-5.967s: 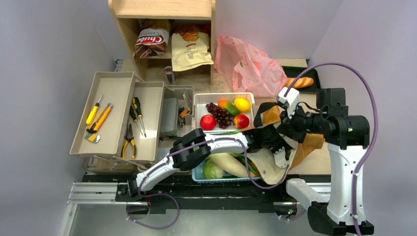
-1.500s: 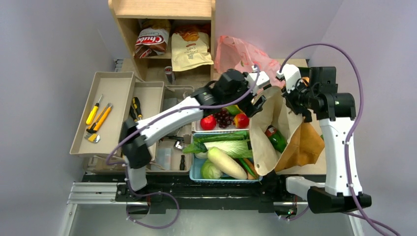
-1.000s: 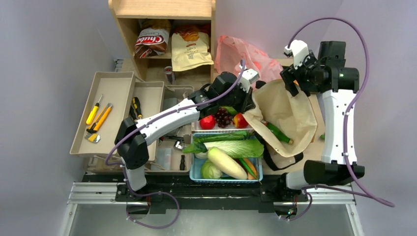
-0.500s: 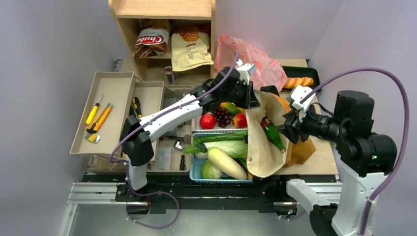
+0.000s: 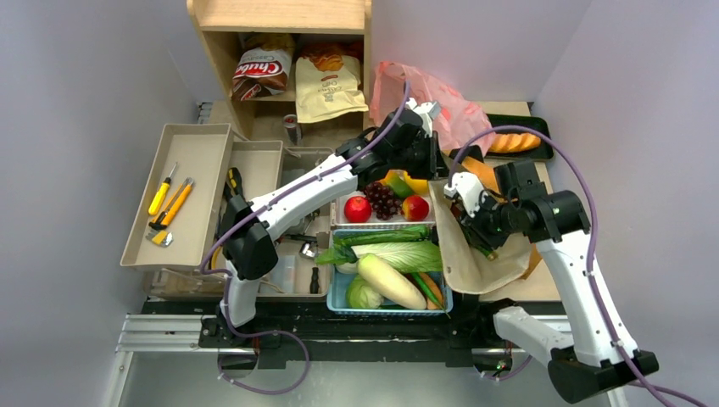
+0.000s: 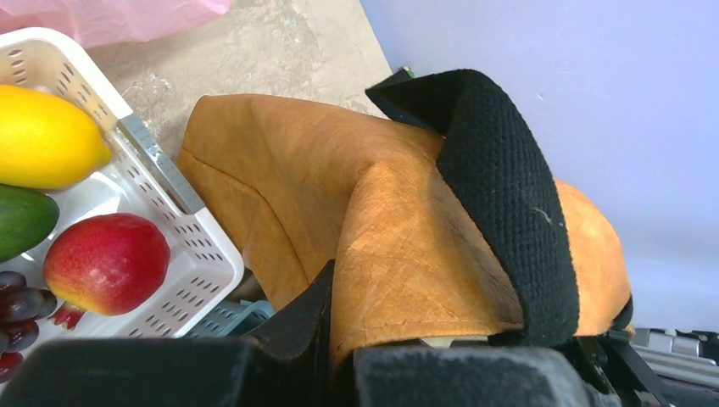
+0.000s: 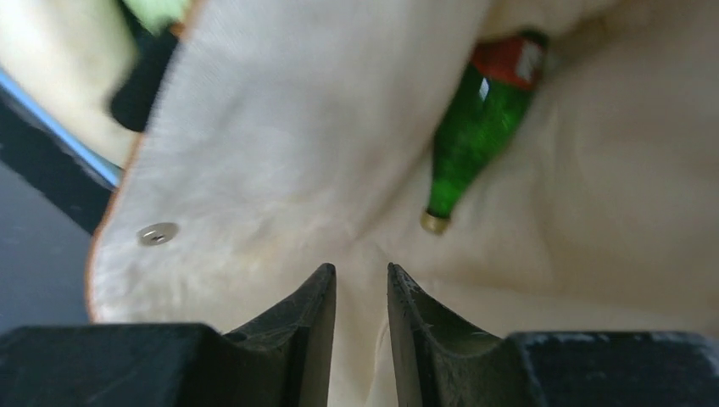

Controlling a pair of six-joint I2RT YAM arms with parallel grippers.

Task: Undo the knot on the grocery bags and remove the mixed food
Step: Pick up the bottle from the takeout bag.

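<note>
The brown paper bag (image 5: 500,254) with black straps (image 6: 509,195) lies open at the right of the table. My left gripper (image 5: 431,168) (image 6: 343,339) is shut on its brown rim (image 6: 407,237) beside a strap. My right gripper (image 5: 476,222) (image 7: 360,271) reaches into the bag's cream-lined mouth, its jaws a narrow gap apart over a crease of lining. A green bottle (image 7: 479,127) lies deeper inside. The pink bag (image 5: 432,106) sits behind; I cannot make out its knot. Apples (image 5: 358,209), grapes (image 5: 386,202) and a yellow fruit (image 6: 47,140) fill the white basket (image 6: 169,182).
A blue basket (image 5: 339,298) in front holds a cucumber (image 5: 381,236), napa cabbage (image 5: 403,254) and daikon (image 5: 390,281). The wooden shelf (image 5: 280,17) at the back holds a Chubs bag (image 5: 261,72). Tool trays (image 5: 182,195) stand left. A black tray with bread (image 5: 513,140) sits back right.
My right arm has swung down from the back right into the brown bag's mouth, and its jaws have opened a little. My left gripper has closed on the bag's rim.
</note>
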